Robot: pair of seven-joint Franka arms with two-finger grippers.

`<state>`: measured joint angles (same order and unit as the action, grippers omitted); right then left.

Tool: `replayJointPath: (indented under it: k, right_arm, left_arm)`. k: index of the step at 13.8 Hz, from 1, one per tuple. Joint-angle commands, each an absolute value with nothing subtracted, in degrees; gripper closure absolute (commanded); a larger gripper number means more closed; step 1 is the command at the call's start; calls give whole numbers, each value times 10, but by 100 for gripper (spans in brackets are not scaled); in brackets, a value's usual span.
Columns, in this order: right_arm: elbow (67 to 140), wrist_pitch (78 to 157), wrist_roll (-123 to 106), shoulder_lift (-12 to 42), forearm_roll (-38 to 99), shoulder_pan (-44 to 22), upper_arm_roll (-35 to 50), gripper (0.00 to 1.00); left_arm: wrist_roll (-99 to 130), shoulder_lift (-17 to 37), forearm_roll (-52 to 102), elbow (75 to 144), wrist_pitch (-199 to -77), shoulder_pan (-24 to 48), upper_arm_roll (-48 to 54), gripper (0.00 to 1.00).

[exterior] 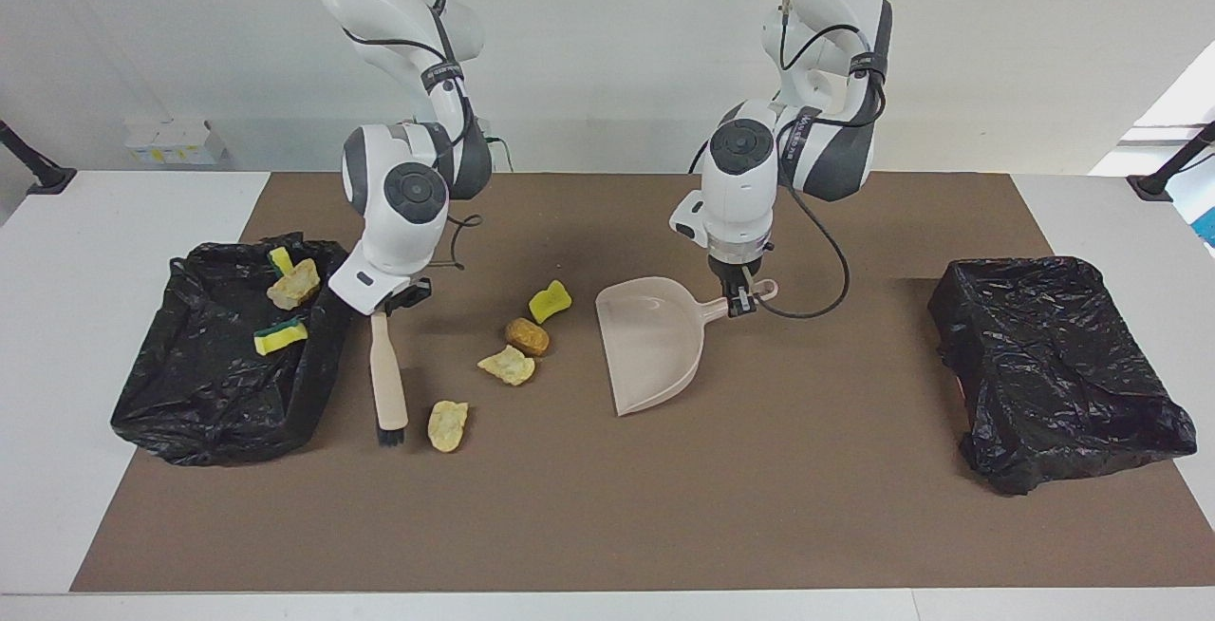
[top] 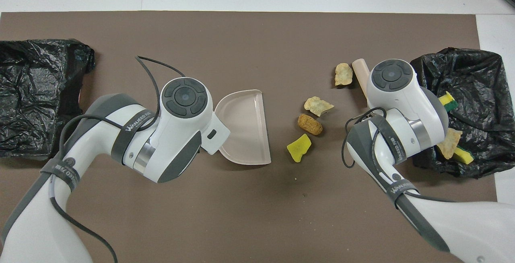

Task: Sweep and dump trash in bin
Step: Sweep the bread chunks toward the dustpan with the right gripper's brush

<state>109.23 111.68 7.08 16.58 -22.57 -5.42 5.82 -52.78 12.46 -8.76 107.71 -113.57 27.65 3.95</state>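
Brown mat (exterior: 588, 526) covers the white table (exterior: 95, 336), pale wall at the robots' end. Right gripper (exterior: 391, 303) is clamped on the top of the brush (exterior: 386, 384) handle; the brush reaches out roughly level from it, away from the robot, with its dark bristles on the mat, right beside the open black bin (exterior: 214, 403) at the right arm's end. Left gripper (exterior: 740, 301) is clamped on the dustpan (exterior: 650, 346) handle; the pan stretches away from it toward the right arm's end, open lip facing the loose trash, nothing in it. Four bits of trash lie on the mat between the two grippers: a pale beige chunk (exterior: 447, 425) just beside the brush bristles, another pale chunk (exterior: 507, 366) toward the dustpan from there, an orange-brown lump (exterior: 527, 336) next to it, and a yellow sponge piece (exterior: 550, 301) closest to the dustpan lip, well apart from the right gripper. None touches the brush or the pan. Three more bits sit in the open bin, just past the right gripper toward the table's end: a yellow-green sponge (exterior: 280, 337), a beige chunk (exterior: 293, 285), and a yellow sponge bit (exterior: 280, 260) by the bin's rim. Second black bin (exterior: 1054, 365), bag bunched over its top, sits at the left arm's end, well apart from the left gripper.
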Motion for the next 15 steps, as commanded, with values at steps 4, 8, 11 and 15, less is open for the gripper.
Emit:
replayJointPath:
  k: [4, 8, 11, 15]
  right_arm:
    - [1149, 1157, 25, 131, -146, -76, 74, 100]
    - [1176, 1157, 21, 110, -143, -119, 75, 100]
    - [1179, 1158, 67, 107, -71, -141, 75, 100]
    - [1172, 1159, 132, 106, -19, -182, 76, 100]
  left_arm:
    - [-484, 63, -99, 1172, -1153, 285, 37, 100]
    - [-414, 46, -98, 1199, -1151, 290, 37, 100]
    - [-388, 40, -98, 1210, -1152, 290, 37, 100]
    - [-388, 38, -98, 1215, -1153, 288, 37, 100]
